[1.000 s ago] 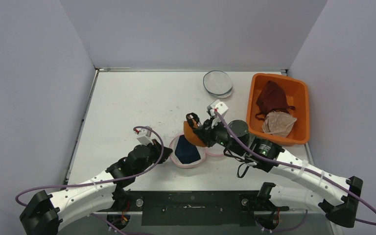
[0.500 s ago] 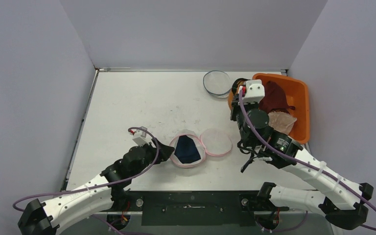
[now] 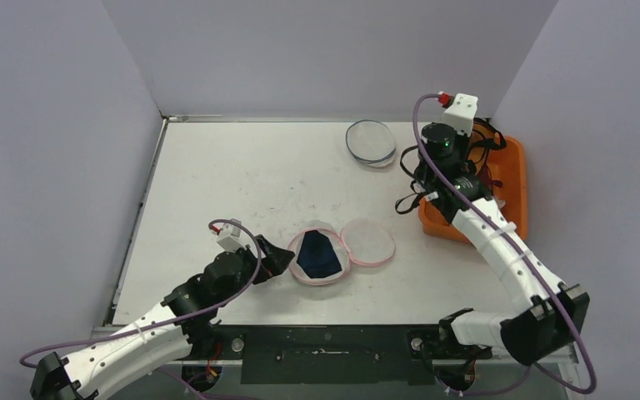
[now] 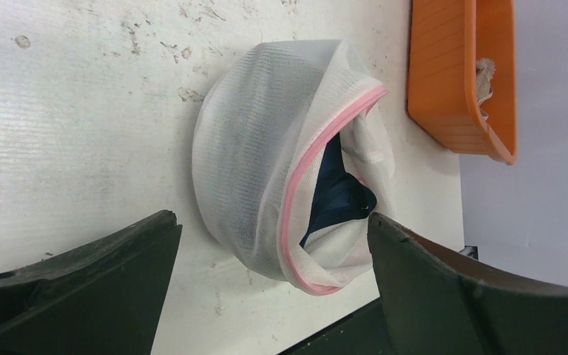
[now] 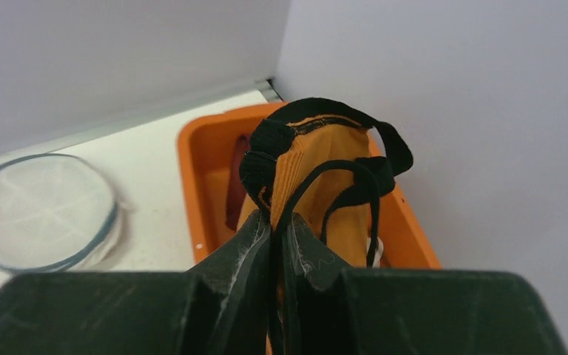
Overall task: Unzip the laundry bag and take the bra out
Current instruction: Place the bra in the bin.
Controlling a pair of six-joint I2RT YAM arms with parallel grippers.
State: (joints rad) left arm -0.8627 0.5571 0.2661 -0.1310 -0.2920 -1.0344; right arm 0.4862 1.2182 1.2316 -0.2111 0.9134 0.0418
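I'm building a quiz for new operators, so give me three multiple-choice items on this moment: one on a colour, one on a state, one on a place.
1. What colour is the mesh bag trim? A pink; B green; C yellow.
2. How is the left pincer? A shut on the bag; B open, empty; C shut on a strap.
3. Where is the orange bra? A inside the bag; B in the left pincer; C held above the orange bin.
Key: A, the bag's zip edge is pink; B, its fingers stand apart beside the bag; C, the right pincer grips it over the bin.
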